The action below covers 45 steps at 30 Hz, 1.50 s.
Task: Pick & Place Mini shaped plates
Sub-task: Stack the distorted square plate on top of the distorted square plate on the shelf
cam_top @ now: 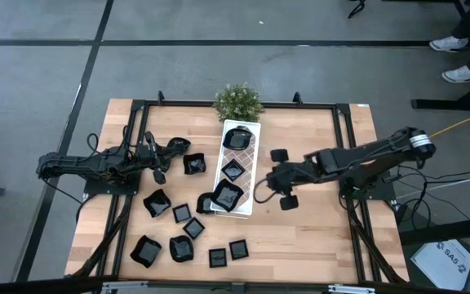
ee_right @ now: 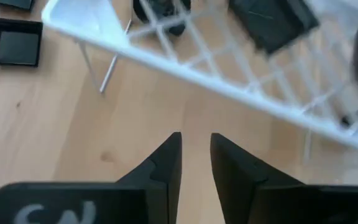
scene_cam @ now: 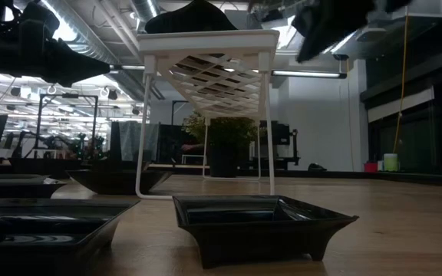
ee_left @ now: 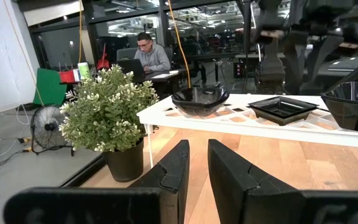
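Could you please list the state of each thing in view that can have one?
Tray: upright on legs, holding three black plates.
Plates on table: about a dozen, loose, left of tray.
Plant: upright at tray's far end.
Left gripper: empty, narrow gap.
Right gripper: empty, narrow gap, beside tray.

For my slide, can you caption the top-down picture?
Three glossy black mini dishes on long white lattice tray, more scattered on wooden table.

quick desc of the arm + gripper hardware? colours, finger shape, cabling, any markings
Both arms are dark, slim and multi-jointed. The right arm has a pale band near its base. Left gripper and right gripper each have two black wedge-shaped fingers. White lettering, cut off, marks the right wrist housing. Black cables trail from both bases.
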Available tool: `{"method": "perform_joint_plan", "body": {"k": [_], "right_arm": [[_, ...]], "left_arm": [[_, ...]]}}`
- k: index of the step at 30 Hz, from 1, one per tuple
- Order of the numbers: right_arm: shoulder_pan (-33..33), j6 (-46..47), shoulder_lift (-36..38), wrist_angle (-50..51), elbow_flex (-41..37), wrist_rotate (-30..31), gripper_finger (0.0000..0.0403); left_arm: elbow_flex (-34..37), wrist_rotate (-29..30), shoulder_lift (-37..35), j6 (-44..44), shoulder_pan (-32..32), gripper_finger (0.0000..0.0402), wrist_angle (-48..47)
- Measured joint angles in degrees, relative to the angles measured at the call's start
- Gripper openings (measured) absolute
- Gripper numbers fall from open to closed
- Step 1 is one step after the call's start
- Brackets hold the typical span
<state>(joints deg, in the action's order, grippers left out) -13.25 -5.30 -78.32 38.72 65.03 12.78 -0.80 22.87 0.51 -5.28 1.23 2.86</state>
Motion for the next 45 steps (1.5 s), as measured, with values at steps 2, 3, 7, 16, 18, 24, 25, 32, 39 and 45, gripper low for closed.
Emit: {"method": "perform_joint_plan", "body": {"k": [2,3,7,16,18,24,25,32,39,45], "right_arm": [[-1.0,3.0,3.5,-2.9,-5.2,1.0,0.0085],[-1.7,4.3,5.4,-5.2,-8.0,1.6,0.0085],[-4.2,8.1,12.8,-15.3,-17.6,4.0,0.0085],[-8.4,14.1,20.3,-25.3,-29.8,2.2,0.0085],[-9.6,13.9,21.4,-26.2,-32.2,2.9,0.0085],[-12.5,14.1,28.5,-36.5,-41.8,8.7,0.0085],[-12.6,14.1,30.1,-38.2,-43.4,8.7,0.0085],[-12.7,13.3,40.9,-45.0,-51.9,8.7,0.0085],[-12.7,9.4,51.0,-50.9,-59.1,8.7,0.0085],[-12.7,7.2,60.5,-52.5,-64.4,8.7,0.0085]], "left_arm": [[0.0,0.0,0.0,0.0,0.0,0.0053,0.0],[0.0,0.0,0.0,0.0,0.0,0.0052,0.0],[0.0,0.0,0.0,0.0,0.0,0.0053,0.0],[0.0,0.0,0.0,0.0,0.0,0.0052,0.0],[0.0,0.0,0.0,0.0,0.0,0.0052,0.0],[0.0,0.0,0.0,0.0,0.0,0.0053,0.0],[0.0,0.0,0.0,0.0,0.0,0.0053,0.0],[0.0,0.0,0.0,0.0,0.0,0.0054,0.0],[0.0,0.0,0.0,0.0,0.0,0.0052,0.0],[0.0,0.0,0.0,0.0,0.0,0.0055,0.0]]}}
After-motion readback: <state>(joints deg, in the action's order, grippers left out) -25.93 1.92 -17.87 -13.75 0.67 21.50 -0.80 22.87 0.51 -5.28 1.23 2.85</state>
